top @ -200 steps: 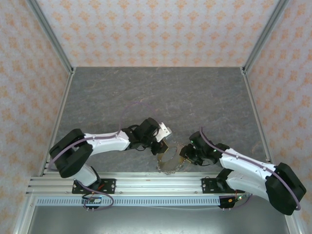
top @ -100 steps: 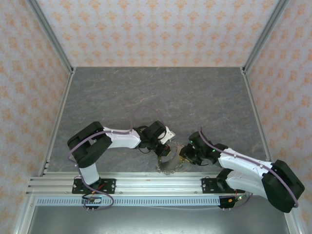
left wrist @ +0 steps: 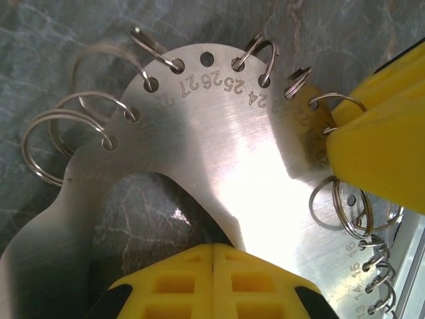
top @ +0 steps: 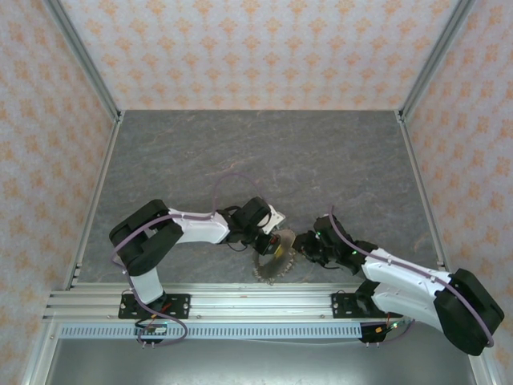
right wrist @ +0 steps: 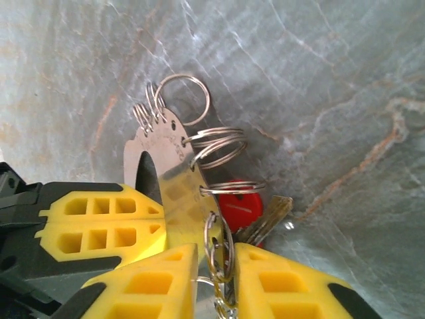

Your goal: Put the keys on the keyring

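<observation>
Keyring on the table — left hand shut against it.

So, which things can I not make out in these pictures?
Top view: the keyring is too small for any detail.
Left wrist view: the left hand covers the keyring's inner edge; the number beside 27 is faint.
Right wrist view: the keyring hides part of the red key; whether the right hand pinches the rings is unclear.

Top view is lit evenly from above; shadows are kept soft. In left wrist view the keyring is blown out by glare mid-plate, and the yellow fingers are rendered slightly soft. Right wrist view is exposed bright and sharp.
</observation>
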You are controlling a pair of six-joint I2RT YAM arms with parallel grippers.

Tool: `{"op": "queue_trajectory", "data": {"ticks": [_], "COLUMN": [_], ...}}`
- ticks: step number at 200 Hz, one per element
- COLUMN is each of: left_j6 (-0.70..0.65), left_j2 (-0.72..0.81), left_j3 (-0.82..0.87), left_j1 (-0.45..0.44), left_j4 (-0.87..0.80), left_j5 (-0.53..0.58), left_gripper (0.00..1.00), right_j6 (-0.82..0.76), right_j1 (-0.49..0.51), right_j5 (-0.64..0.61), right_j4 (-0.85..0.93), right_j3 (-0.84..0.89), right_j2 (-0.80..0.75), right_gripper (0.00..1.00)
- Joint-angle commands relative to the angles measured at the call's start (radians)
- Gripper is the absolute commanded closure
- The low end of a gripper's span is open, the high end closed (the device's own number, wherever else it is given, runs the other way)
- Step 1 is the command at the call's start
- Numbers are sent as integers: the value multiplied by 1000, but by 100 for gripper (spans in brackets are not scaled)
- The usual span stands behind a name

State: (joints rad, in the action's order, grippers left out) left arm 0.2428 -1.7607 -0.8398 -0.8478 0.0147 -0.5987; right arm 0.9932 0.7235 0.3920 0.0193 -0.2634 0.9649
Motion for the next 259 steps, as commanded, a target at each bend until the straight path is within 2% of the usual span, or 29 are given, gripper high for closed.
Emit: {"op": "queue_trajectory", "data": {"ticks": [1,29,53,100,127,159,185,210,231,249,259], "left_j6": [32,62,67,74,77,72,84,93,124,136,126], "left_j2": [39,52,51,36,72,123,179,254,321,340,326], "left_j3": [22,41,38,36,51,74,100,127,166,178,168], "left_j1": [21,51,59,65,65,73,84,98,131,173,195], "left_j4": [63,120,128,127,117,94,102,82,66,31,0], "left_j5": [-16,-48,-59,-56,-21,38,84,167,236,226,185], "left_gripper": [100,100,100,100,100,100,100,94,82,73,70], "right_j6": [-9,-7,-7,-8,-41,-94,-125,-152,-171,-197,-205], "right_j1": [-1,-4,-6,-11,-13,-21,-31,-39,-48,-55,-58], "right_j5": [-20,2,8,52,53,44,57,59,50,61,63], "right_j4": [-98,-174,-198,-280,-303,-297,-289,-286,-291,-297,-298], "right_j3": [-6,-8,-24,-58,-72,-76,-83,-88,-81,-81,-80], "right_j2": [-8,39,107,282,322,318,301,264,225,224,224], "right_gripper": [72,71,64,64,70,87,97,100,100,100,100]}}
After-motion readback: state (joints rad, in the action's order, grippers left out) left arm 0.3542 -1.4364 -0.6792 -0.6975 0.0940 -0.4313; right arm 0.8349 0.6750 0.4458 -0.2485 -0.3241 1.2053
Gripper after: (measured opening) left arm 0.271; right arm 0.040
